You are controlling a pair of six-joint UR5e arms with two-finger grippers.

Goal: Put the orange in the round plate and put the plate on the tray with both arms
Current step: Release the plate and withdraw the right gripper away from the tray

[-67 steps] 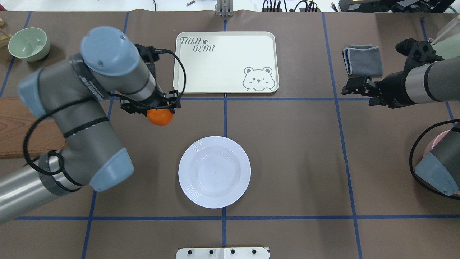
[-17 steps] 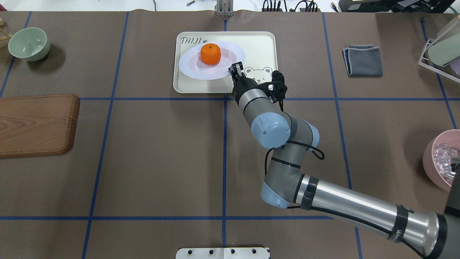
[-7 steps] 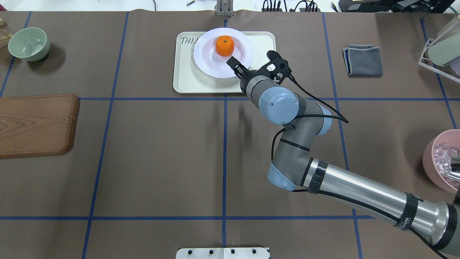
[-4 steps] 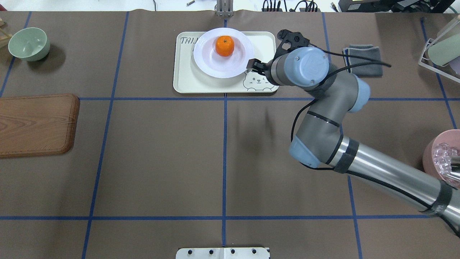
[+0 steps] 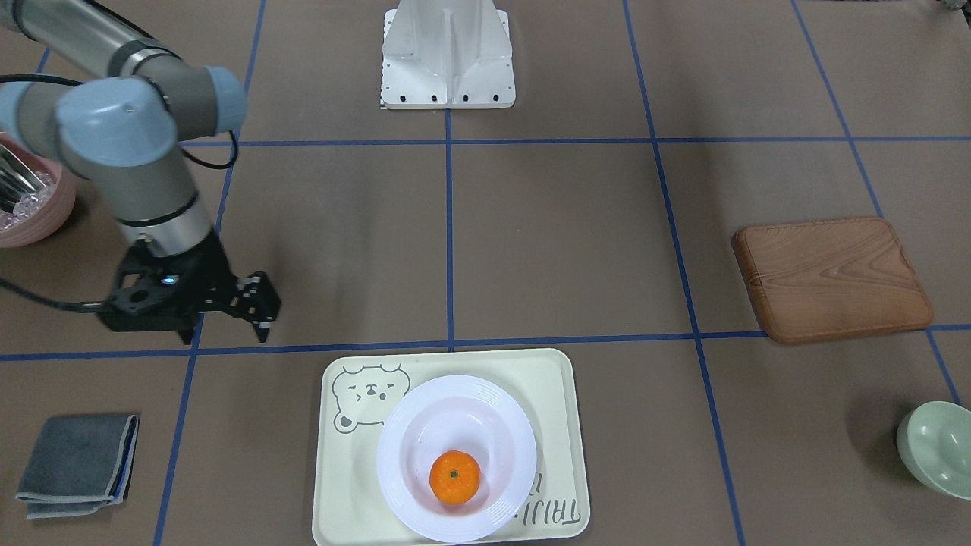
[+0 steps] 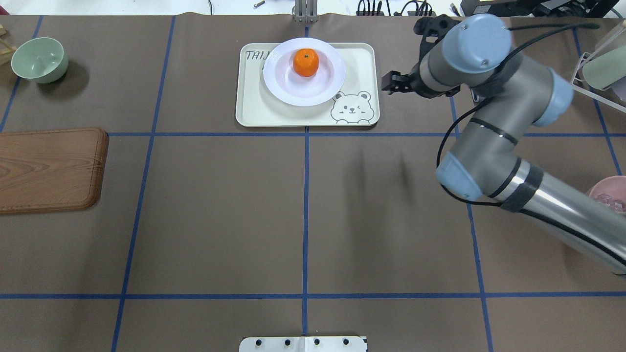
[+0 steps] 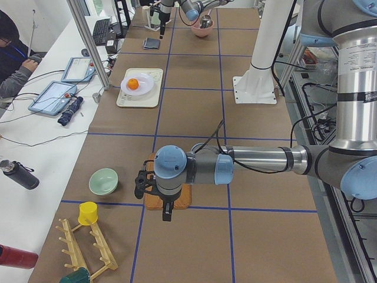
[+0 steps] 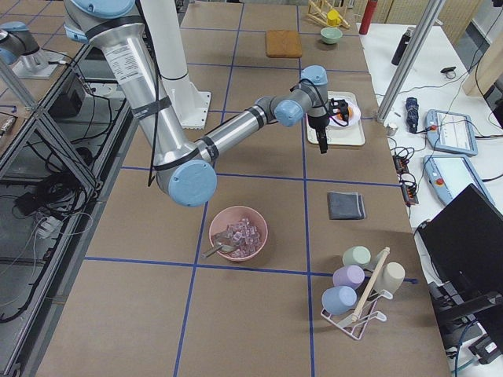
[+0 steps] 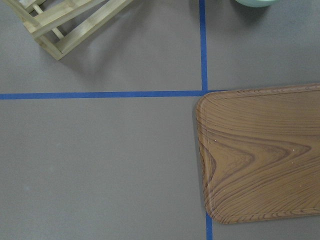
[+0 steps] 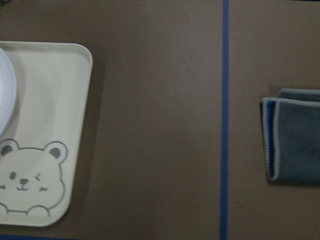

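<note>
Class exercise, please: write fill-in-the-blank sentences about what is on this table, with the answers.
The small round orange lies in the glossy white round plate, which rests on the cream rectangular ____. The right gripper holds ____. Near the brown wooden board sits a pale ____ bowl. Missing words: tray, nothing, green.

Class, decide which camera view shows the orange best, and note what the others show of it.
The exterior front-facing view: the orange is largest, stem dot visible, in the round plate. The overhead view shows it clearly but smaller. Both side views give only a small speck. Neither wrist view shows it.
</note>
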